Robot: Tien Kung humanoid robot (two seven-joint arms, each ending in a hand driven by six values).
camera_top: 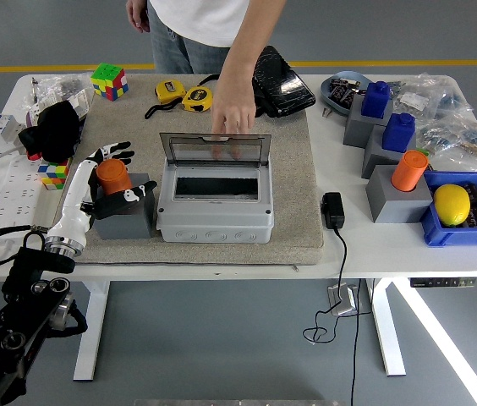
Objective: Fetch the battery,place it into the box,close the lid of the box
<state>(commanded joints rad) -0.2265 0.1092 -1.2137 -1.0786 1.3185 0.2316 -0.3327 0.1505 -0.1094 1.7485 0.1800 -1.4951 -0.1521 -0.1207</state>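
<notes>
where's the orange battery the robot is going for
In the head view the orange battery stands on a grey block at the mat's left edge, just left of the open box, with the left hand around it.

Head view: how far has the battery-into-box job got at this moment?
Early. The grey box sits open, its clear lid raised, with a person's hand at the lid's top edge. The left hand is closing its fingers around the orange battery standing in its grey holder. Lifting it out, placing it in the box and closing the lid remain.
</notes>
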